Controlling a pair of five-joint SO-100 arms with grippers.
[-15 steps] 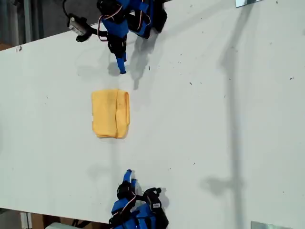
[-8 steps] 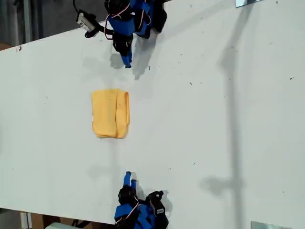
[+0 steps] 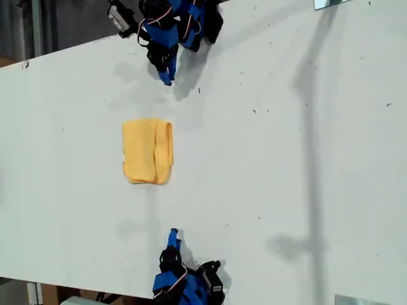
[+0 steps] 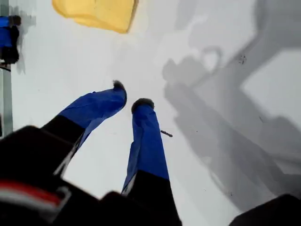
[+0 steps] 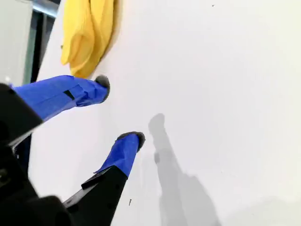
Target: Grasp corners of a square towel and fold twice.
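The yellow towel (image 3: 146, 151) lies folded into a small rectangle on the white table, its thicker folded edge toward the exterior view's right. One rounded corner (image 3: 163, 180) faces the exterior view's bottom. My first gripper (image 3: 166, 77) hangs near the exterior view's top edge, well short of the towel (image 4: 94, 13). Its jaws stand open by a narrow gap (image 4: 128, 96) with nothing between them. My second gripper (image 3: 173, 236) is near the exterior view's bottom edge, open wider (image 5: 118, 110) and empty. It is also apart from the towel (image 5: 87, 33).
The white table (image 3: 286, 159) runs wide toward the exterior view's right, crossed by a long pole shadow (image 3: 310, 127). Metal plates sit at that view's top right (image 3: 331, 3) and bottom right (image 3: 362, 300). The second arm (image 4: 7, 37) shows beyond the towel.
The first arm has drawn back a little from the towel, toward the exterior view's top edge and the second has barely moved. The towel has not moved.
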